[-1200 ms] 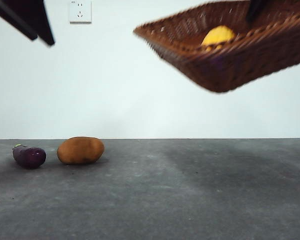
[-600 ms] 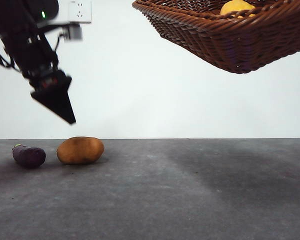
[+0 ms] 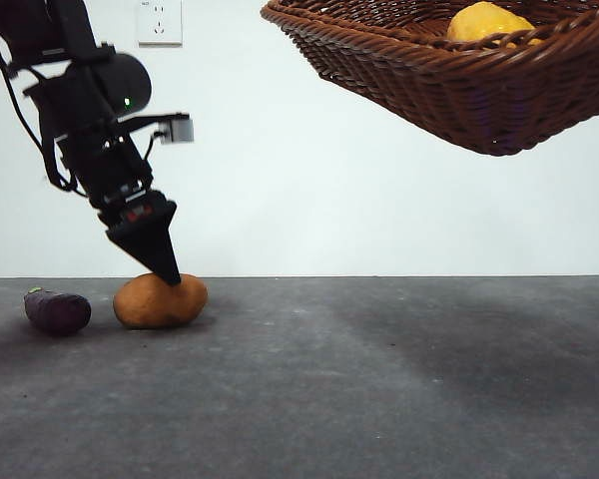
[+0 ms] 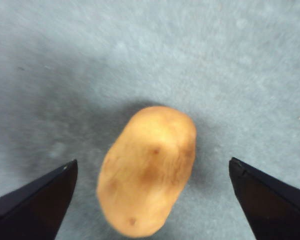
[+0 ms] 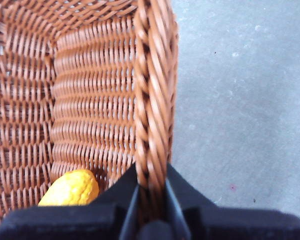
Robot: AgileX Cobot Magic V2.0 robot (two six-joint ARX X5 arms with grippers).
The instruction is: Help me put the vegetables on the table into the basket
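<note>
The brown potato [image 3: 161, 300] lies on the table [image 3: 379, 379] at the left, with the purple eggplant [image 3: 57, 311] beside it. My left gripper [image 3: 165, 267] has come down onto the potato [image 4: 147, 170], and its jaws stand open on either side of it. The wicker basket [image 3: 459, 75] hangs tilted in the air at the upper right, and the bumpy yellow vegetable [image 3: 489, 21] lies inside it. My right gripper [image 5: 151, 192] is shut on the basket rim [image 5: 152, 100], next to the yellow vegetable [image 5: 71, 188].
A white wall with a power socket [image 3: 160, 22] stands behind the table. The raised basket overhangs the table's right half.
The left arm has dropped from the top left corner down onto the potato. The basket has risen and shifted slightly, with the yellow vegetable sliding inside it.
</note>
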